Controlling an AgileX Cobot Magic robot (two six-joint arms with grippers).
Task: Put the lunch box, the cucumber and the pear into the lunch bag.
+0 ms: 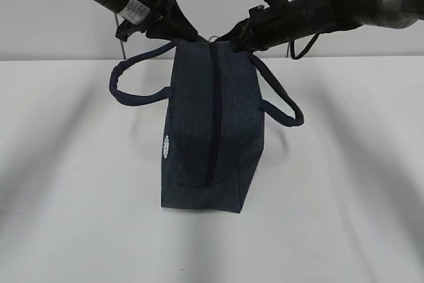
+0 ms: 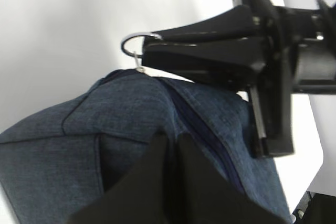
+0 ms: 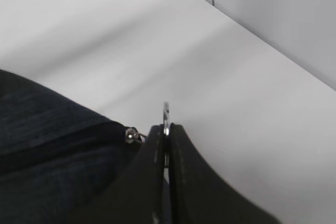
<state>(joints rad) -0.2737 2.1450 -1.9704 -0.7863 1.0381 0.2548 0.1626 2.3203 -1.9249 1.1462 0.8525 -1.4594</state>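
Zipper ring pull at the lunch bag's far end sits pinched in the closed right gripper; the left gripper, closed, pins fabric beside it. Thin metal could slip out once pulled, leaving the bag zipped.

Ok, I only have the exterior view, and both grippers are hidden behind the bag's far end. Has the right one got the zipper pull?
Observer: Yes. The right wrist view shows the right gripper shut on the metal ring pull.
Operator: And the left one?
Observer: In the left wrist view the left gripper is shut too, pinching the lunch bag fabric just beside the zipper.
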